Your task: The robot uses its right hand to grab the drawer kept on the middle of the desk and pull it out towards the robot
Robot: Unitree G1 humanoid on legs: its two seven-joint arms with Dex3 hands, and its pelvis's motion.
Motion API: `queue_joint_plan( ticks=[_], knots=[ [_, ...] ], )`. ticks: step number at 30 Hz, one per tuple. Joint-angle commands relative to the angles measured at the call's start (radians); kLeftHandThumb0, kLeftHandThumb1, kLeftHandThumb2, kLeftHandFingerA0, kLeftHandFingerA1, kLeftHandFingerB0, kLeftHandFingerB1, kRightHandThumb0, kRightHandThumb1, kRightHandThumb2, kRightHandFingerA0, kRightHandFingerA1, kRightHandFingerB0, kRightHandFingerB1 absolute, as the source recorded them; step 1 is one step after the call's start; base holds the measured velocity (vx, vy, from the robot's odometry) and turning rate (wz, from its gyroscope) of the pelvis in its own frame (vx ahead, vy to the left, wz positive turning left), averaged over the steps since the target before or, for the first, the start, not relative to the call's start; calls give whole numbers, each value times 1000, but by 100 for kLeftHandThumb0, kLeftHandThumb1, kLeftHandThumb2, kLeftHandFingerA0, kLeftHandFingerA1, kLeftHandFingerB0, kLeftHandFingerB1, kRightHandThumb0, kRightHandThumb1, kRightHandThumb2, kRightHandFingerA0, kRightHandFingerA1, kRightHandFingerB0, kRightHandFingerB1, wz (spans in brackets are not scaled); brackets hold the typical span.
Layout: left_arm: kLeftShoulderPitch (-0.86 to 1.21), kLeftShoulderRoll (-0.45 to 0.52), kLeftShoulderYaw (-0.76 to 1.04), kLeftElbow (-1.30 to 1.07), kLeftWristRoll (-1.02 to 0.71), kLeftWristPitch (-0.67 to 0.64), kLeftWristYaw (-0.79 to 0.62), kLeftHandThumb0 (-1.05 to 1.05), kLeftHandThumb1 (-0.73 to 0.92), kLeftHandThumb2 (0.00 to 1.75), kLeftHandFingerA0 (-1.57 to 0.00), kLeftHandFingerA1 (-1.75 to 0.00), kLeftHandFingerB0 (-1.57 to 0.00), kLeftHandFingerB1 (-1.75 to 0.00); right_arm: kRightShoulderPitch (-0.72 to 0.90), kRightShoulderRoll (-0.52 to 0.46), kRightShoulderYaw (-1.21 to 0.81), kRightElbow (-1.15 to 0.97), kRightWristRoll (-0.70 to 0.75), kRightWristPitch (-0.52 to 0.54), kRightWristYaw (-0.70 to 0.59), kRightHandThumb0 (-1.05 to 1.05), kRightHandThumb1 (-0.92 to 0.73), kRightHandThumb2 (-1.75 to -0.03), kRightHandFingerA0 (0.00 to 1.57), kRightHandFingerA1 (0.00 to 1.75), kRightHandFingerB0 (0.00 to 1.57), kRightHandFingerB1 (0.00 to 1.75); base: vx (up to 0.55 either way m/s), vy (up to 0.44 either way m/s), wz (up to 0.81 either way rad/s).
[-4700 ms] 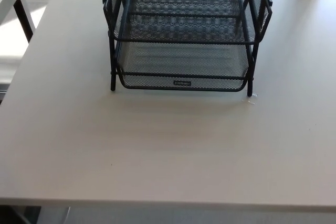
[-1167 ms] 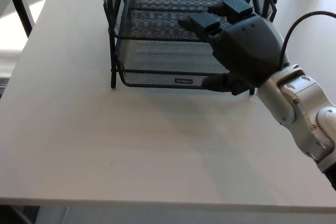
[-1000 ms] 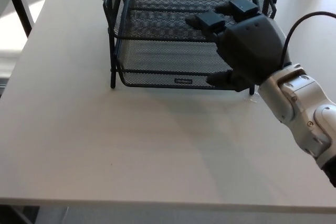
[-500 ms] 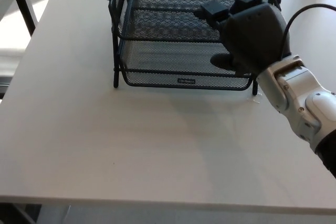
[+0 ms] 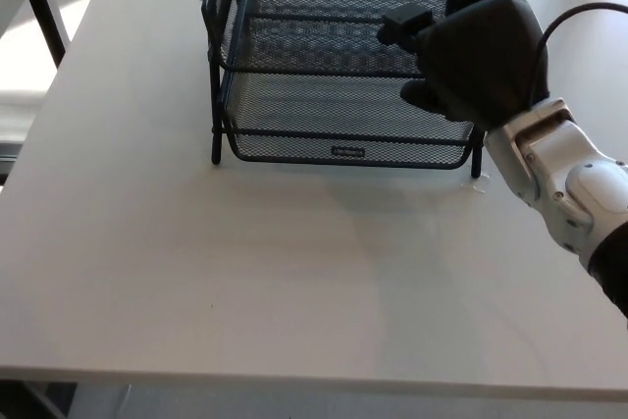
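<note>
Pale desk (image 5: 245, 272), mesh tray rack (image 5: 339, 56) standing toward its far middle.
We are hovering our right hand (image 5: 476, 56) over the rack's right front corner, fingers (image 5: 407, 22) spread above the upper drawer (image 5: 343, 17) and thumb just under its front rim, gripping nothing.

Drawer rack at the far middle of the desk, our right hand at its right front.

The rack (image 5: 218, 95) stands on the desk (image 5: 245, 272), holding an upper drawer (image 5: 324, 36) above a lower drawer (image 5: 334, 130). Our right hand (image 5: 478, 56) comes in from the right, over the upper drawer's right front corner, fingers (image 5: 405, 21) pointing left above its front rim.
</note>
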Motion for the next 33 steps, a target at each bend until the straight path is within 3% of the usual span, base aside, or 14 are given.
queue_joint_plan(
  ticks=[1,10,22,33],
  knots=[
    [-1,4,16,16,3,-21,17,-35,61,58,-66,-89,-70,-66,-45,-15,30,51,-58,-12,-252,-50,-54,-56,97,120,90,62,0,0,0],
    [-25,2,9,53,5,-45,24,-35,61,58,-67,-92,-70,-69,-4,-17,39,-1,-70,15,-309,-50,-56,-59,94,133,89,68,0,0,0],
    [-43,6,1,75,9,-62,25,-34,62,58,-66,-90,-69,-67,168,-69,18,-247,-90,21,-342,-48,-54,-56,99,110,90,67,0,0,0],
    [-67,4,-9,121,16,-85,31,-35,62,58,-66,-90,-70,-67,365,-151,-5,-523,-140,22,-341,-51,-54,-57,98,114,91,68,0,0,0]
  ],
)
